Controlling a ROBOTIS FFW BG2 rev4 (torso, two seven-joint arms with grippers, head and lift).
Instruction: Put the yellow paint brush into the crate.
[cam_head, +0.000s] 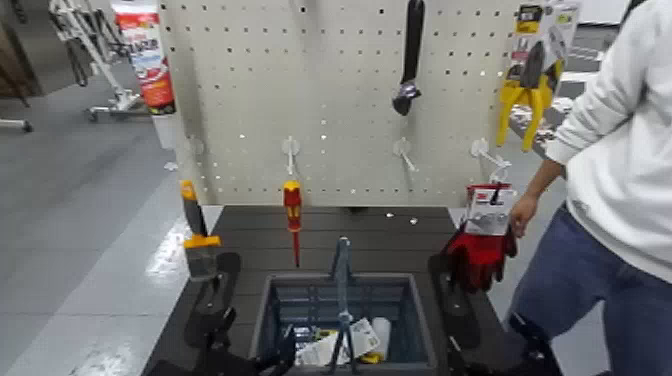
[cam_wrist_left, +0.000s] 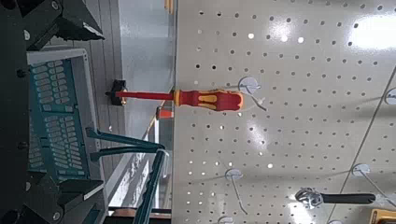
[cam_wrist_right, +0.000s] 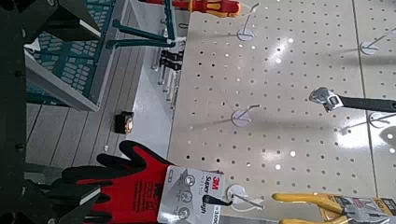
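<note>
The yellow paint brush (cam_head: 196, 235) stands upright by the left end of the pegboard, grey bristles down, orange-tipped dark handle up. The grey-blue crate (cam_head: 270, 320) sits at the front middle of the dark table, hoop handle raised; it also shows in the left wrist view (cam_wrist_left: 56, 112) and the right wrist view (cam_wrist_right: 75, 47). My left gripper (cam_head: 218, 292) rests low just left of the crate, right below the brush, open with nothing between its fingers (cam_wrist_left: 70, 23). My right gripper (cam_head: 452, 295) lies right of the crate, open and holding nothing. The brush does not show in either wrist view.
A red-and-yellow screwdriver (cam_head: 292, 215) hangs on the pegboard (cam_head: 340, 110) behind the crate. A wrench (cam_head: 410, 60) and yellow pliers (cam_head: 525, 100) hang higher. A person at the right stands by red gloves (cam_head: 480, 250) hanging on the pegboard close to my right gripper. White packets (cam_head: 345, 345) lie in the crate.
</note>
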